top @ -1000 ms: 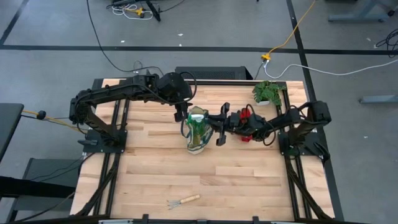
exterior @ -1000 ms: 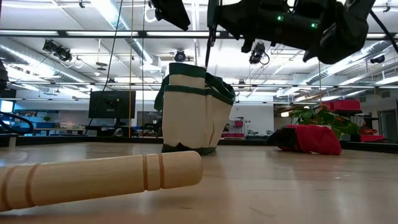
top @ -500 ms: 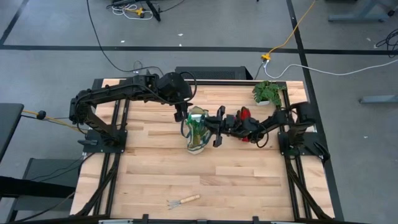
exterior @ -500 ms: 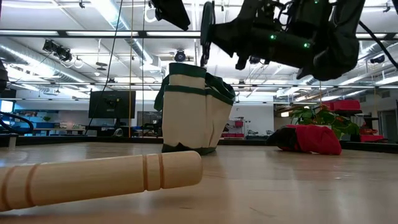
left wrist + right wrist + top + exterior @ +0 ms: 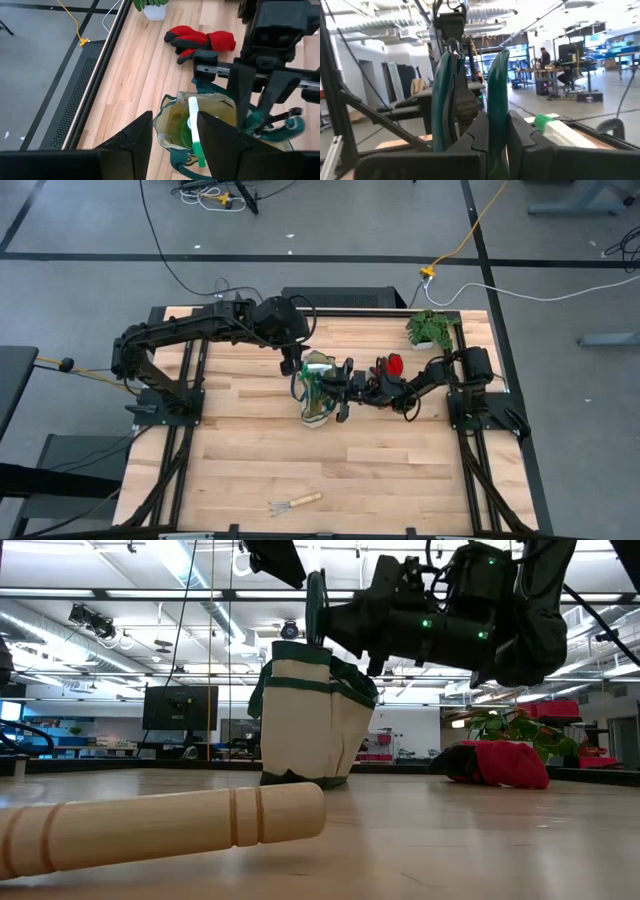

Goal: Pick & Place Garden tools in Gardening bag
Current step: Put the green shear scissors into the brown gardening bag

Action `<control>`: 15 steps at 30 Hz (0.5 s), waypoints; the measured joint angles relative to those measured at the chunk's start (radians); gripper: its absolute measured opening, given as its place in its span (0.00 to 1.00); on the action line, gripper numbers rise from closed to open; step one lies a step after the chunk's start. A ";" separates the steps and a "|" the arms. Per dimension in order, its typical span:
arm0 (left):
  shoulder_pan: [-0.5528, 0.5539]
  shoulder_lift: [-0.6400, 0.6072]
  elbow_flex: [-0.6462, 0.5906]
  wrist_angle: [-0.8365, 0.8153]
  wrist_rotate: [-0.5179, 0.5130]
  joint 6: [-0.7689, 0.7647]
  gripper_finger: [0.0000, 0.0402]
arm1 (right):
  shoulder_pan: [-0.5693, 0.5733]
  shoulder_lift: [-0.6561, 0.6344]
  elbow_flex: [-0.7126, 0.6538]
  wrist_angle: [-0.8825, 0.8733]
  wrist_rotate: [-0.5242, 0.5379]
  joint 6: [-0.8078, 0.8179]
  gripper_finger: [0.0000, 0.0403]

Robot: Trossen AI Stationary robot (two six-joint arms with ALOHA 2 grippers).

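Right gripper has been moved closer to the bag, now at its rim, jaws clamped on the shears. Bottle is seen inside the bag. Left gripper is held just behind the bag, jaws apparently parted. Gloves lie right of the bag; a rake is well in front of it.

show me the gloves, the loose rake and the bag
gloves [image 5: 200, 40], left wrist view, red palm of the pair.
rake [image 5: 297, 502], high view, middle of the tool.
gardening bag [image 5: 300, 730], low view, beige front panel.
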 joint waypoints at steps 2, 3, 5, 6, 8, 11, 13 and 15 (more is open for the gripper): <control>0.000 0.000 0.000 0.000 0.000 0.000 0.41 | 0.005 -0.001 0.000 0.010 0.007 -0.001 0.05; 0.000 0.000 0.000 0.000 0.000 0.000 0.41 | 0.008 -0.002 0.000 0.010 0.006 -0.002 0.05; 0.000 0.000 0.000 0.000 0.000 0.000 0.41 | 0.012 -0.002 0.000 0.004 0.004 -0.011 0.05; 0.000 0.000 0.000 0.000 0.000 -0.001 0.41 | 0.015 -0.002 0.000 0.000 0.004 -0.012 0.05; 0.000 0.000 0.000 0.000 0.000 -0.001 0.41 | 0.021 -0.002 0.000 -0.016 0.007 -0.012 0.05; 0.000 0.000 0.000 0.000 0.000 -0.001 0.41 | 0.029 -0.002 0.000 -0.033 0.013 -0.013 0.05; 0.000 0.000 0.000 0.000 0.000 -0.002 0.41 | 0.033 -0.002 0.000 -0.041 0.028 -0.020 0.05; 0.000 0.000 0.000 0.000 0.000 -0.002 0.41 | 0.033 -0.002 0.000 -0.050 0.034 -0.019 0.05</control>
